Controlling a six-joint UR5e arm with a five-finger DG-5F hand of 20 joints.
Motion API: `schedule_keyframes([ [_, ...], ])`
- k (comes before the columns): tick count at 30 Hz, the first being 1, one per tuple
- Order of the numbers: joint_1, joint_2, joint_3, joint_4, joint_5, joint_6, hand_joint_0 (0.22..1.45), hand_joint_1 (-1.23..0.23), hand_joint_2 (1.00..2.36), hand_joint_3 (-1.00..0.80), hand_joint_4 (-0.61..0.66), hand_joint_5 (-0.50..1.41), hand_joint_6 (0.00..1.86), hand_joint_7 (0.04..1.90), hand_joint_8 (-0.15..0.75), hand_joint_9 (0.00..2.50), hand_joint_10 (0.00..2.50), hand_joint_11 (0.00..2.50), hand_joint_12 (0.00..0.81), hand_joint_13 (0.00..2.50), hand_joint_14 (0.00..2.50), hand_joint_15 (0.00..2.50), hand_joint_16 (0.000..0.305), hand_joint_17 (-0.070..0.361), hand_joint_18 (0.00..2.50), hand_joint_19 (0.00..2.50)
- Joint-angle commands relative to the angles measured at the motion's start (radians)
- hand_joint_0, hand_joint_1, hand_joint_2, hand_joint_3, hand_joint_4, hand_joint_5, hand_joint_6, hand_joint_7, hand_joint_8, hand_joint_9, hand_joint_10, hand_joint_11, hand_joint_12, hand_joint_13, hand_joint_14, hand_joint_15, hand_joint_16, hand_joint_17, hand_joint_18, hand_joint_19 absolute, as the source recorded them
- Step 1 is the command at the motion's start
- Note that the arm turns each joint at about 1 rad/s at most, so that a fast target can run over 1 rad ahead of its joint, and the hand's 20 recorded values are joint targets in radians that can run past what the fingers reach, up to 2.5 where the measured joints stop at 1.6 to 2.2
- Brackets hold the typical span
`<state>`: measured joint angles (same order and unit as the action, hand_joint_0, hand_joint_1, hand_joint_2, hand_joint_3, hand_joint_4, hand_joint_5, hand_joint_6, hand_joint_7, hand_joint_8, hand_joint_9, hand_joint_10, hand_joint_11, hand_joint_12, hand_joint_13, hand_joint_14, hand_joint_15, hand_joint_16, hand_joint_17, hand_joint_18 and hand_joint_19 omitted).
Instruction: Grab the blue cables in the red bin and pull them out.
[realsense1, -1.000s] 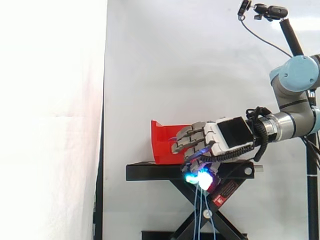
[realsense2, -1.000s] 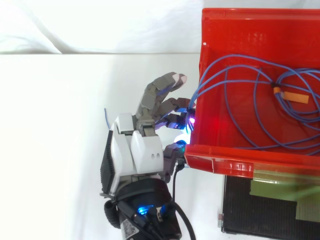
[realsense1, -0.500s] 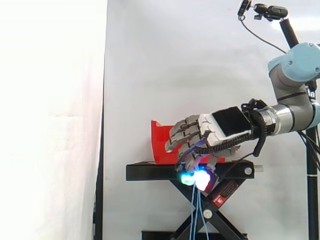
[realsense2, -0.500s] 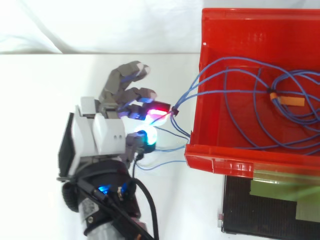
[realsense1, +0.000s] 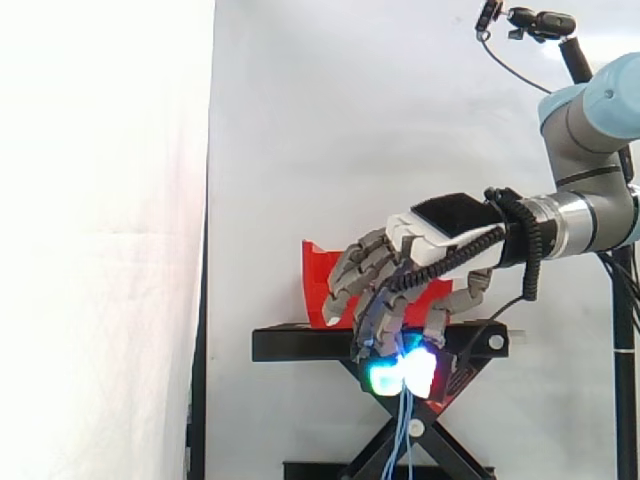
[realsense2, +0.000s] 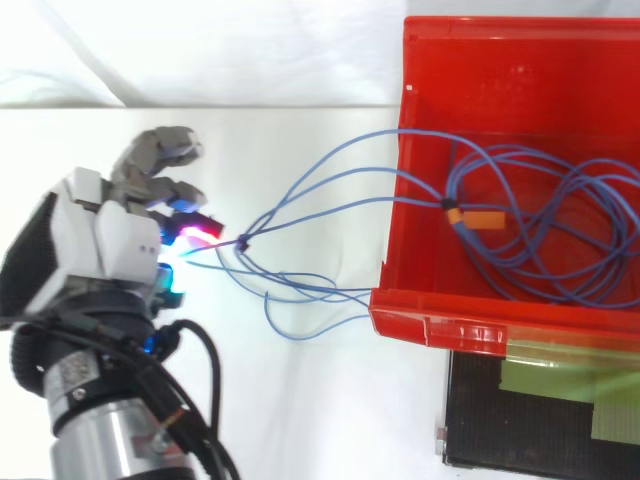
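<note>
A robot hand (realsense2: 105, 245) sat to the left of a red bin (realsense2: 440, 320) in the top view, well clear of its wall. Its fingers were curled downward and closed on a few strands of the blue cables (realsense2: 447, 198). The strands met at a small dark tie just beside a magenta-glowing fingertip (realsense2: 195, 233), which appeared to be the point of the pinch. From there they fanned out to the right, crossed the open gap and passed over the bin's left edge. Two or three slack loops drooped lower, by the bin's front corner. Most of the cable lay inside the bin as a loose coil, gathered at an orange tag (realsense2: 485, 216) near its left side. The task therefore looked only partly done: the near ends were out and the bulk was not. In the side view the bin stood on a black stand (realsense1: 300, 345) before a white curtain (realsense1: 330, 120). The hand reached in from the right in front of the bin, palm down. Its cyan and white pads (realsense1: 385, 375) were pressed together below the stand's top, and thin blue strands hung straight down from them. Holding the strands low and out to the side probably let them slide over the bin's edge. The tagged bundle seemed likely to catch at the wall.
</note>
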<state>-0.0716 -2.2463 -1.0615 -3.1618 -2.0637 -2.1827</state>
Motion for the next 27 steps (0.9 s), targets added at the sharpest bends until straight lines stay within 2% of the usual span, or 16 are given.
schedule_keyframes([
  [1, 0.041, 0.011, 0.0, -0.001, 0.045, 0.252, 0.96, -0.76, 1.0, -1.0, 0.2, 0.96, 0.79, 0.55, 0.262, 1.16, 0.02, 0.72, 0.313, 0.75, 0.02, 0.47, 0.039, 0.087, 0.53, 0.63],
  [3, 0.07, 0.017, 0.0, -0.001, 0.1, 0.34, 0.96, -0.76, 1.0, -1.0, 0.2, 0.96, 0.79, 0.55, 0.262, 1.16, 0.03, 0.74, 0.313, 0.76, 0.02, 0.47, 0.039, 0.087, 0.53, 0.63],
  [4, 0.076, 0.019, 0.0, 0.0, 0.131, 0.383, 0.96, -0.76, 1.0, -1.0, 0.2, 0.96, 0.79, 0.55, 0.266, 1.16, 0.03, 0.73, 0.314, 0.75, 0.02, 0.47, 0.039, 0.087, 0.53, 0.63],
  [5, 0.076, 0.019, 0.0, 0.0, 0.131, 0.383, 0.96, -0.76, 1.0, -1.0, 0.2, 0.96, 0.79, 0.54, 0.265, 1.16, 0.03, 0.73, 0.315, 0.75, 0.02, 0.47, 0.039, 0.087, 0.53, 0.63],
  [7, 0.095, 0.019, 0.0, 0.006, 0.191, 0.472, 0.96, -0.76, 1.0, -1.0, 0.2, 0.96, 0.78, 0.54, 0.266, 1.16, 0.03, 0.73, 0.313, 0.75, 0.02, 0.47, 0.039, 0.087, 0.53, 0.63],
  [8, 0.104, 0.019, 0.0, 0.009, 0.203, 0.496, 0.96, -0.76, 1.0, -1.0, 0.2, 0.96, 0.78, 0.55, 0.264, 1.16, 0.02, 0.73, 0.313, 0.75, 0.02, 0.47, 0.039, 0.087, 0.53, 0.63],
  [9, 0.118, 0.02, 0.0, 0.008, 0.218, 0.521, 0.96, -0.76, 1.0, -1.0, 0.2, 0.96, 0.78, 0.54, 0.264, 1.16, 0.03, 0.73, 0.314, 0.75, 0.02, 0.48, 0.039, 0.087, 0.53, 0.63],
  [10, 0.15, 0.031, 0.0, 0.008, 0.257, 0.599, 0.96, -0.76, 1.0, -1.0, 0.2, 0.96, 0.78, 0.55, 0.264, 1.16, 0.02, 0.73, 0.314, 0.75, 0.02, 0.48, 0.039, 0.087, 0.53, 0.63],
  [11, 0.156, 0.031, 0.0, 0.008, 0.27, 0.628, 0.96, -0.76, 1.0, -1.0, 0.2, 0.96, 0.78, 0.55, 0.262, 1.16, 0.03, 0.73, 0.313, 0.75, 0.02, 0.47, 0.039, 0.087, 0.53, 0.63],
  [12, 0.174, 0.033, 0.0, 0.008, 0.312, 0.692, 0.96, -0.76, 1.0, -1.0, 0.2, 0.96, 0.78, 0.54, 0.262, 1.16, 0.03, 0.73, 0.314, 0.75, 0.02, 0.47, 0.039, 0.087, 0.53, 0.63],
  [16, 0.203, 0.036, 0.0, 0.008, 0.401, 0.84, 0.96, -0.76, 1.0, -1.0, 0.2, 0.96, 0.78, 0.54, 0.262, 1.16, 0.03, 0.72, 0.314, 0.75, 0.02, 0.47, 0.039, 0.087, 0.53, 0.63],
  [19, 0.214, 0.036, 0.0, 0.008, 0.428, 0.935, 0.96, -0.76, 1.0, -1.0, 0.2, 0.96, 0.78, 0.54, 0.261, 1.16, 0.02, 0.73, 0.314, 0.75, 0.02, 0.47, 0.039, 0.087, 0.53, 0.63],
  [20, 0.223, 0.037, 0.0, 0.006, 0.433, 0.996, 0.96, -0.76, 1.0, -1.0, 0.2, 0.96, 0.77, 0.55, 0.264, 1.16, 0.03, 0.73, 0.313, 0.75, 0.02, 0.47, 0.039, 0.087, 0.53, 0.63],
  [22, 0.23, 0.037, 0.0, 0.005, 0.436, 1.079, 0.96, -0.76, 1.0, -1.0, 0.2, 0.96, 0.77, 0.55, 0.263, 1.16, 0.02, 0.73, 0.313, 0.75, 0.02, 0.47, 0.039, 0.087, 0.53, 0.63],
  [24, 0.233, 0.037, 0.0, 0.003, 0.439, 1.131, 0.96, -0.76, 1.0, -1.0, 0.2, 0.96, 0.77, 0.56, 0.266, 1.16, 0.02, 0.73, 0.314, 0.75, 0.02, 0.47, 0.039, 0.087, 0.53, 0.63],
  [27, 0.236, 0.037, 0.0, -0.001, 0.451, 1.254, 0.96, -0.76, 1.0, -1.0, 0.2, 0.96, 0.77, 0.55, 0.265, 1.16, 0.03, 0.72, 0.313, 0.75, 0.02, 0.47, 0.039, 0.087, 0.53, 0.63],
])
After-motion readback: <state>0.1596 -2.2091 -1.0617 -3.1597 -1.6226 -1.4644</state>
